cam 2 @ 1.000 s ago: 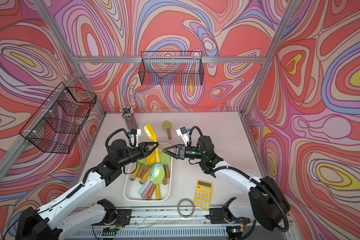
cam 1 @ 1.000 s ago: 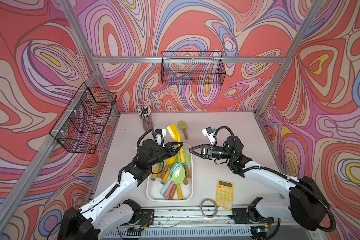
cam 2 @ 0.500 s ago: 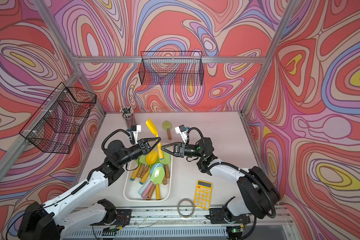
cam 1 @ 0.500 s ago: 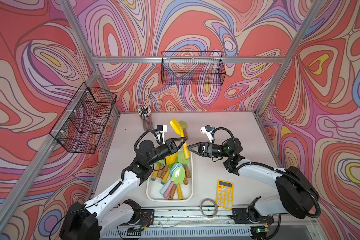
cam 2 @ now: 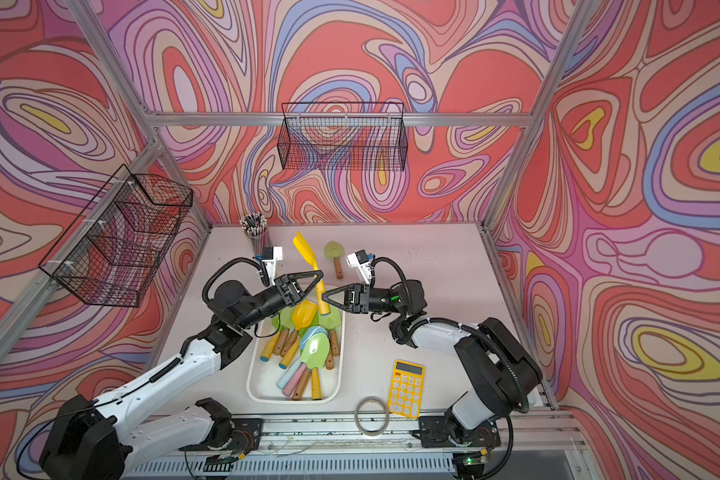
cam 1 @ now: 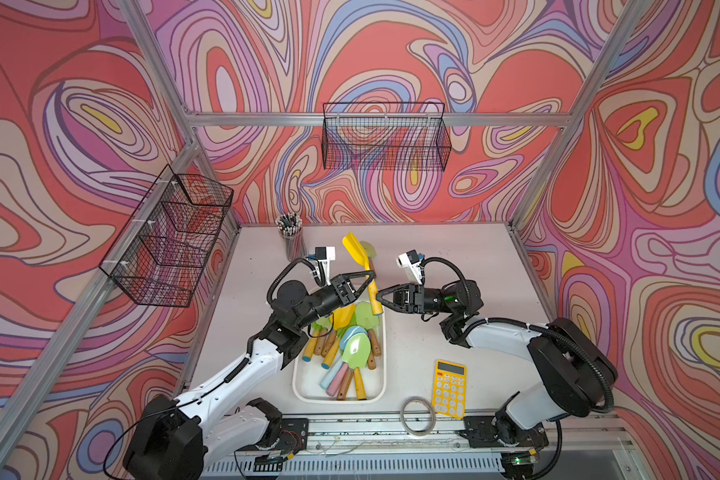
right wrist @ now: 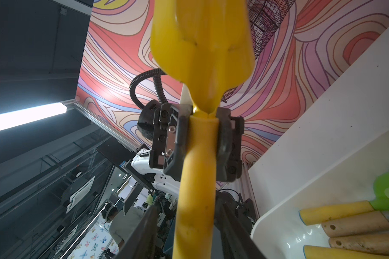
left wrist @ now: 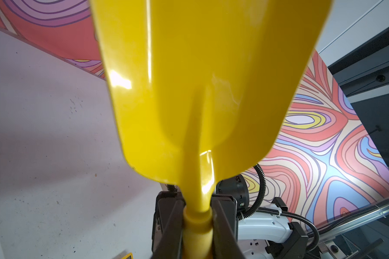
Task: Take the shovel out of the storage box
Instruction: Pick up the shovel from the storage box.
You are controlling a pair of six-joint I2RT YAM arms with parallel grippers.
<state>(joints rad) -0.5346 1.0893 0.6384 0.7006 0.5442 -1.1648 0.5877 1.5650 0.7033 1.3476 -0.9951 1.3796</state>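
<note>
Clamping shut on the round neck of the smooth yellow plastic shovel (cam 1: 355, 248), my left pincer (cam 1: 370, 276) holds it tilted over the far end of the white, round-cornered storage box (cam 1: 308, 384). My right pincer (cam 1: 378, 296) stands partly apart astride the handle; whether it touches, I cannot tell. Both wrist views cut off the blade. The yellow calculator (cam 1: 449, 388) has keys too small to read.

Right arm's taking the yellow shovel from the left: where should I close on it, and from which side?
Grip the yellow shovel by its round handle, just below the left gripper, coming in level from the right. The handle stands near upright, straight and even; the blade above is broad.
</note>
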